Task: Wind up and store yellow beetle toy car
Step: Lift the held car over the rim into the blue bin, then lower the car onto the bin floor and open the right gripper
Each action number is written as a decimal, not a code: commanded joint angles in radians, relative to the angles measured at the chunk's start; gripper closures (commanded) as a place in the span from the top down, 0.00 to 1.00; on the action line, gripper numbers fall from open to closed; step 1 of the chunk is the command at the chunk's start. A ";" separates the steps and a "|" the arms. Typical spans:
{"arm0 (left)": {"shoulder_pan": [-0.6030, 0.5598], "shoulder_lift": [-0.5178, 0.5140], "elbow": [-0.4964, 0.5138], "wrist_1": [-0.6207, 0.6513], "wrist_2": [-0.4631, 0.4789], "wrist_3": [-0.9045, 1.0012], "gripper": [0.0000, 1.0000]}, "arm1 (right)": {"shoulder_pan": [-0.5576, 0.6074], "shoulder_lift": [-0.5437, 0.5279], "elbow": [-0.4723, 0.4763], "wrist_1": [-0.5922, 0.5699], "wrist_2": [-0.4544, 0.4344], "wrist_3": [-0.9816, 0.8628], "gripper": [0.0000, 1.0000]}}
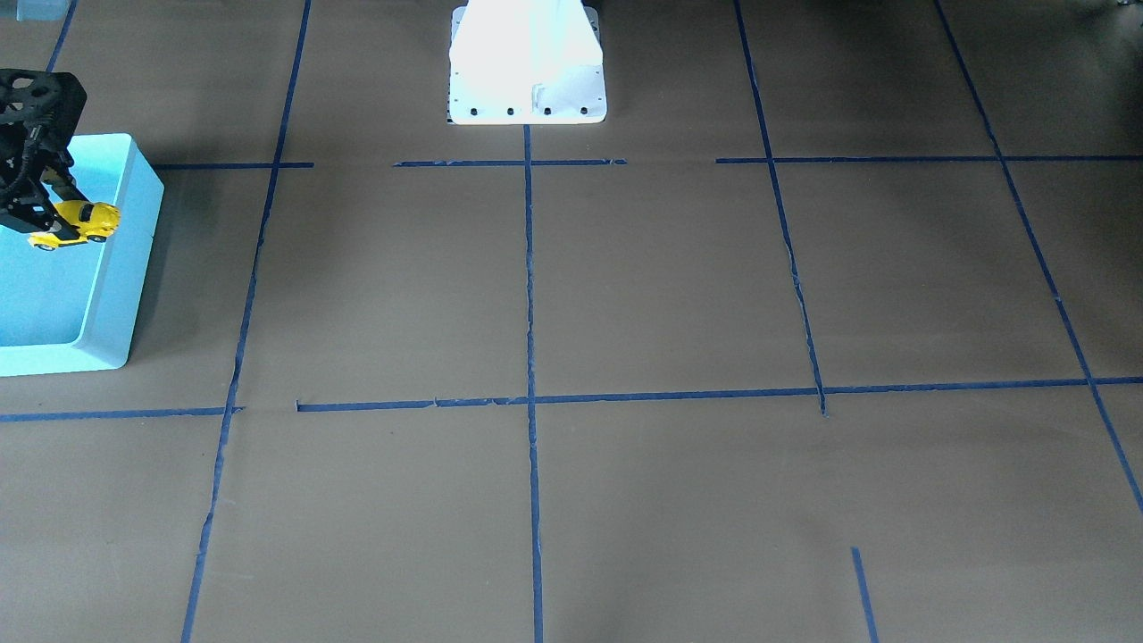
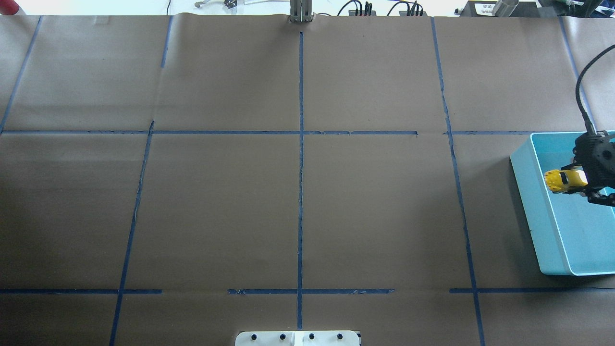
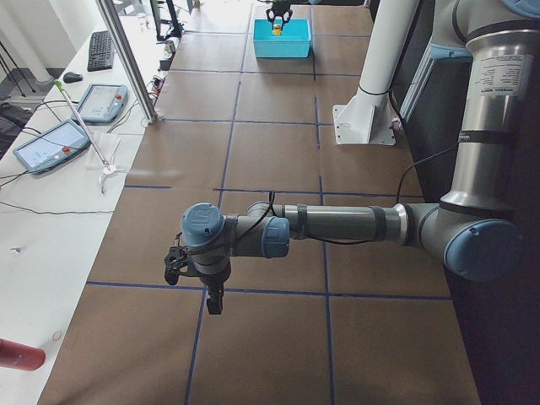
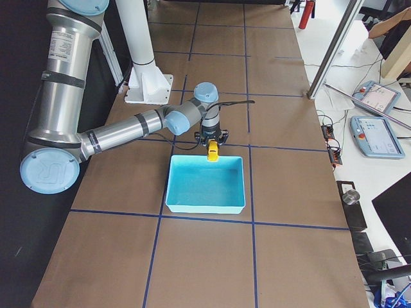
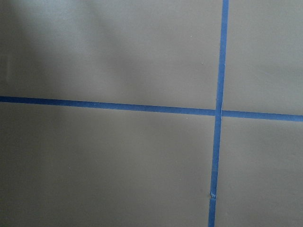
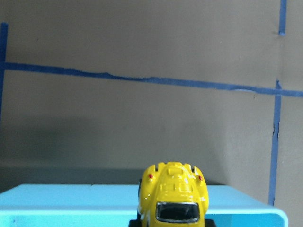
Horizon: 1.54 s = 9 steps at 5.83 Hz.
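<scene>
Turquoise bin (image 2: pixel 540 216) sat at the right end of the surface (image 2: pixel 375 202), and the yellow beetle toy car (image 2: pixel 566 179) hung just over its inboard rim, above the bin floor. The right gripper (image 1: pixel 46 212) had its jaws pinching the car. The left gripper (image 3: pixel 213 302) hovered well apart; couldn't tell how its jaws stood.

The yellow beetle toy car (image 6: pixel 173 198) looks glossy; turquoise bin (image 4: pixel 205 206) smooth, perhaps plastic.
</scene>
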 commanded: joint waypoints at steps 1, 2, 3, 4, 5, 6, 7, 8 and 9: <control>0.000 0.000 0.000 0.000 0.001 0.000 1.00 | 0.016 -0.076 -0.060 0.002 -0.028 -0.068 0.02; 0.000 0.000 0.002 0.000 0.002 0.000 1.00 | 0.015 -0.067 -0.090 0.002 -0.027 -0.073 0.02; 0.000 0.000 0.002 0.000 0.002 0.000 1.00 | 0.013 -0.055 -0.145 0.017 -0.029 -0.073 0.02; 0.000 0.000 0.002 0.000 0.000 0.000 1.00 | 0.010 -0.040 -0.244 0.148 -0.029 -0.067 0.02; 0.000 0.000 0.000 0.000 0.001 0.000 1.00 | 0.007 -0.032 -0.309 0.250 -0.027 -0.024 0.01; 0.000 0.000 0.000 0.000 0.002 0.000 1.00 | -0.024 -0.030 -0.309 0.281 -0.029 0.011 0.01; 0.000 0.000 -0.001 0.000 0.002 0.000 1.00 | -0.071 -0.020 -0.309 0.283 -0.033 0.028 0.01; 0.000 0.000 -0.003 0.000 0.002 0.000 1.00 | -0.080 -0.009 -0.309 0.283 -0.036 0.031 0.02; 0.000 0.000 -0.003 0.000 0.002 0.000 1.00 | -0.081 -0.009 -0.309 0.283 -0.048 0.024 0.12</control>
